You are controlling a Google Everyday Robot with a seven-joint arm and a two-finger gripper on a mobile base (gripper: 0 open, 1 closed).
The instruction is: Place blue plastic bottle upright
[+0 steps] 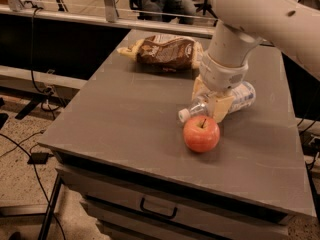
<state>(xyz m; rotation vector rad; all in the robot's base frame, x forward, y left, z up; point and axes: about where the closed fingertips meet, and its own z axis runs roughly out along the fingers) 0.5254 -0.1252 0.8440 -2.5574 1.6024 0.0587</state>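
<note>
The blue plastic bottle (243, 96) lies on its side on the grey table (125, 119), with its white cap (184, 115) pointing left toward the front. My gripper (210, 106) comes down from above on the large white arm and is shut on the bottle's middle, one cream finger (223, 107) in front of it and the other behind. The bottle still rests on the tabletop. Part of the bottle's body is hidden by the gripper.
A red apple (201, 133) sits just in front of the bottle, close to the gripper. A brown snack bag (165, 53) lies at the back of the table. A drawer handle (157, 209) shows below the front edge. Cables lie on the floor at the left.
</note>
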